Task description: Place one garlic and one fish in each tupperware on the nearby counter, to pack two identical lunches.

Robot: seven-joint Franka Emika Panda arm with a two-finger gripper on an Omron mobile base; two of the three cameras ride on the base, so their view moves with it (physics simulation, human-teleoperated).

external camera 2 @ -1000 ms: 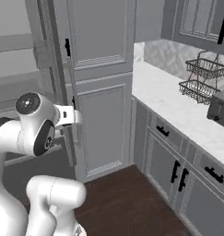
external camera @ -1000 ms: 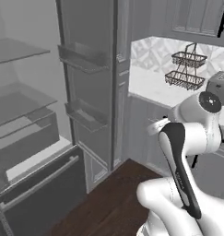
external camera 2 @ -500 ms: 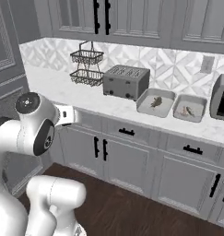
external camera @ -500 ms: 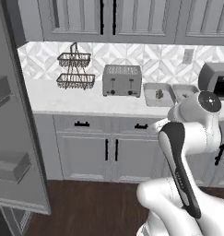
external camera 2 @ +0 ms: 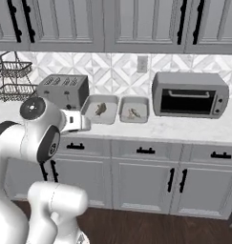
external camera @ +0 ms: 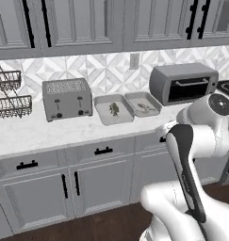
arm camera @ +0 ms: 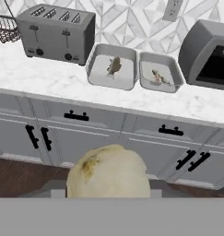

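1. A pale, rounded garlic (arm camera: 109, 171) is seen at the bottom of the hand view, pinched in the gripper (arm camera: 109, 191); the bulb is too round for a long axis to be told, and a brownish patch faces up and left.
2. The garlic is held in front of the grey cabinet doors (arm camera: 90, 138), off the front edge of the worktop (arm camera: 53, 78) and above its level.
3. The worktop (external camera: 40, 129) is white with faint grey veins, backed by a patterned tile wall (external camera 2: 112, 76) with an outlet (external camera 2: 142, 63), under grey upper cabinets (external camera: 83, 23); the floor (external camera 2: 151, 228) is dark wood.
4. Two grey trays stand side by side, touching, toward the back edge of the worktop, between a toaster (arm camera: 56, 32) and a toaster oven (external camera 2: 190, 94).
5. In the left tray (arm camera: 112, 67) a small dark fish (arm camera: 114, 65) is seen; in the right tray (arm camera: 158, 71) lies another fish (arm camera: 156, 76).
6. A wire basket (external camera 2: 15, 78) stands at the left end.
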